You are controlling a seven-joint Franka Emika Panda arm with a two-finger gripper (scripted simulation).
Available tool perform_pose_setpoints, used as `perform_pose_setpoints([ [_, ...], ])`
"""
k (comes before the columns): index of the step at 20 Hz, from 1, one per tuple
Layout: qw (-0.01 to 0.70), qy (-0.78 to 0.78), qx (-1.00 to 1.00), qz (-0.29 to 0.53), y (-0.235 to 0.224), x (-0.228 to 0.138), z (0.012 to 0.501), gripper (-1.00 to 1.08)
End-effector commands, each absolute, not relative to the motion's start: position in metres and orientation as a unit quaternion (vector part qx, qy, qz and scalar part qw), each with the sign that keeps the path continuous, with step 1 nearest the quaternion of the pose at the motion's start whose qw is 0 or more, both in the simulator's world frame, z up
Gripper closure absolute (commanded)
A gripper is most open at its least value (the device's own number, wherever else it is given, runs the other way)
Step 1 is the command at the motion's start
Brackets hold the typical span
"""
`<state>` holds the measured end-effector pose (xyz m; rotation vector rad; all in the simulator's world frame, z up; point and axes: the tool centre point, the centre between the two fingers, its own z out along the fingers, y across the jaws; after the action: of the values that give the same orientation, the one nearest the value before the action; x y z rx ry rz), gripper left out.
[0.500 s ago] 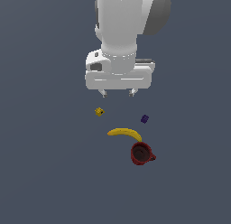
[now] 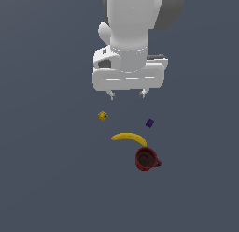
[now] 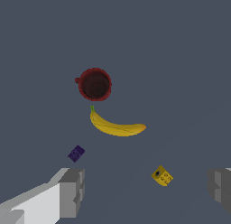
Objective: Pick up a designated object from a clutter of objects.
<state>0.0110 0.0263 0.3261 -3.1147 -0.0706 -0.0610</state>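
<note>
The tiny dark purple cube point(image 2: 149, 123) lies on the grey floor, on the exterior view's right of the small yellow cube point(image 2: 102, 116). It also shows in the wrist view point(image 3: 76, 153), close to one finger point(image 3: 72, 191). A yellow banana point(image 2: 129, 138) and a dark red mug point(image 2: 146, 159) lie nearer the camera. My gripper point(image 2: 127, 95) hangs above and behind the two cubes, open and empty, with its jaws wide apart. In the wrist view the yellow cube point(image 3: 162, 176) lies between the fingers, and the banana point(image 3: 116, 126) and mug point(image 3: 94, 84) lie beyond.
The grey floor point(image 2: 46, 170) stretches around the four objects with nothing else on it in view.
The gripper has shifted slightly toward the exterior view's right. The objects have not moved.
</note>
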Motion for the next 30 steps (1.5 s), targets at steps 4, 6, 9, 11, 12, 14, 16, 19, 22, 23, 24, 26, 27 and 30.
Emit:
perform_pose_setpoints([
  [4,0.014,-0.023,-0.999,-0.022,0.029,0.012,0.328,-0.92],
  [6,0.014,-0.02,-0.999,-0.021,0.03,0.012,0.326,-0.92],
  [9,0.013,-0.012,-1.0,-0.021,0.034,0.012,0.32,-0.92],
  [11,0.013,-0.005,-1.0,-0.02,0.037,0.012,0.314,-0.92],
  [12,0.012,0.0,-1.0,-0.02,0.038,0.012,0.311,-0.92],
  [14,0.011,0.009,-1.0,-0.019,0.043,0.012,0.303,-0.92],
  [16,0.01,0.021,-1.0,-0.018,0.047,0.012,0.294,-0.92],
  [19,0.008,0.041,-0.999,-0.017,0.056,0.01,0.279,-0.92],
  [22,0.006,0.064,-0.998,-0.016,0.066,0.008,0.26,-0.92],
  [23,0.006,0.073,-0.997,-0.015,0.07,0.007,0.254,-0.92],
  [24,0.005,0.081,-0.997,-0.015,0.073,0.006,0.248,-0.92],
  [26,0.004,0.098,-0.995,-0.014,0.081,0.003,0.235,-0.92],
  [27,0.003,0.106,-0.994,-0.013,0.084,0.002,0.228,-0.92],
  [30,0.002,0.13,-0.991,-0.012,0.095,-0.004,0.209,-0.92],
])
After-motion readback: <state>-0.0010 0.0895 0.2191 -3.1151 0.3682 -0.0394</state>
